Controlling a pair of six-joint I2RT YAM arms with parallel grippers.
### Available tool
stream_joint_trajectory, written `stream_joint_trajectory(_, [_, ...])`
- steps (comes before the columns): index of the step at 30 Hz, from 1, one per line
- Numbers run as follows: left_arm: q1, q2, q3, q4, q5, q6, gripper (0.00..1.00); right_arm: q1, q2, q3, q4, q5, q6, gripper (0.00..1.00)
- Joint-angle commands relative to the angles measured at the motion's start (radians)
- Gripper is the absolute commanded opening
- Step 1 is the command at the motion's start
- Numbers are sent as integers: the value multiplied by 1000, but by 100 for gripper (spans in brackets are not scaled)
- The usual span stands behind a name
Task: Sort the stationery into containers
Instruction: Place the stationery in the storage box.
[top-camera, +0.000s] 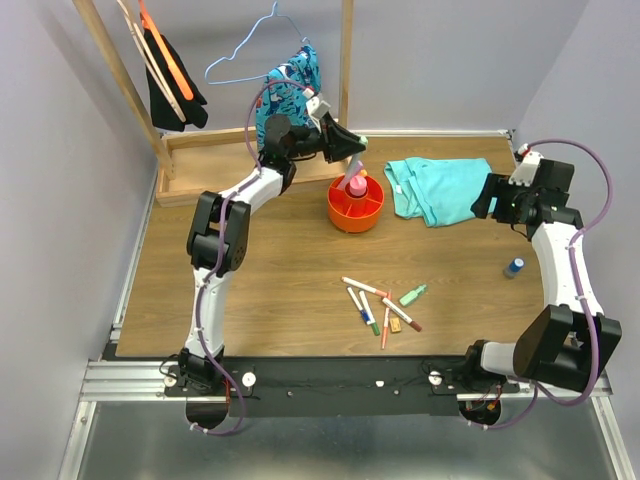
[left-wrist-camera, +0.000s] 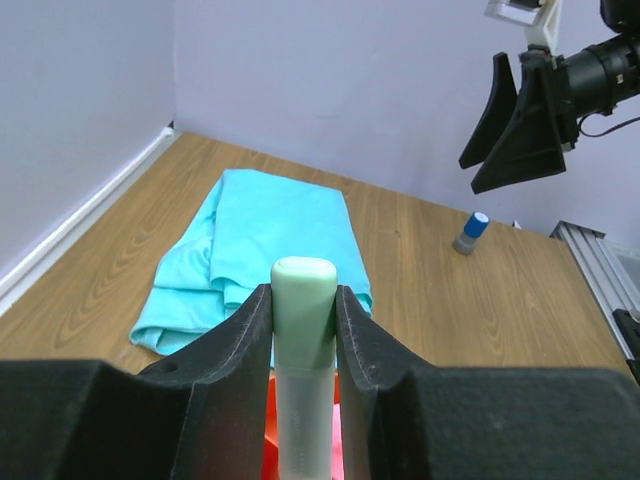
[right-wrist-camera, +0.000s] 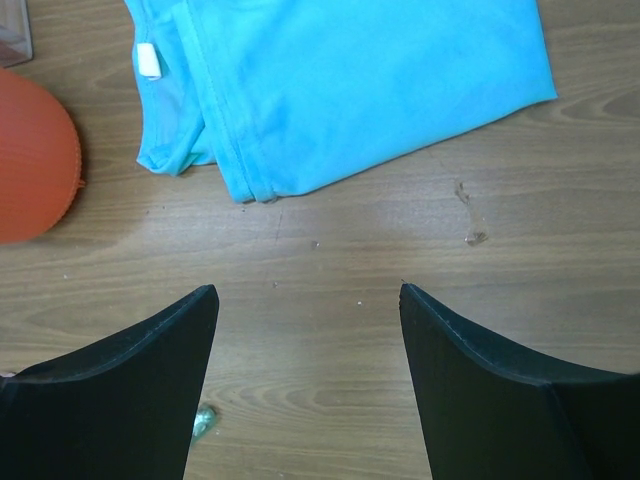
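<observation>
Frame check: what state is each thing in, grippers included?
left gripper, shut on green highlighter.
green highlighter, clamped, not yet in the orange bowl.
orange bowl, upright, pink item inside.
right gripper, open, empty, over bare table.
loose pens, lying flat, unsorted.
blue-capped bottle, standing upright.
teal cloth, folded, lying flat.

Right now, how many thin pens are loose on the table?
5, clustered near-centre on the table: topmost pen, blue-capped pen, green-capped pen, red-tipped pen, orange pen. More may sit hidden inside the orange bowl.
</observation>
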Motion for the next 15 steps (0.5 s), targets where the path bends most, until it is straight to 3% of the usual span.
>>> stream_joint_trajectory(1, [2, 53, 34, 49, -19, -1, 23, 4, 23, 16, -34, 27, -13, 81])
stream_joint_trajectory(9, [29, 170, 106, 64, 15, 16, 23, 4, 89, 50, -96, 25, -45, 80])
stream_joint_trajectory(15, [32, 184, 51, 110, 23, 0, 23, 4, 141, 97, -103, 18, -47, 80])
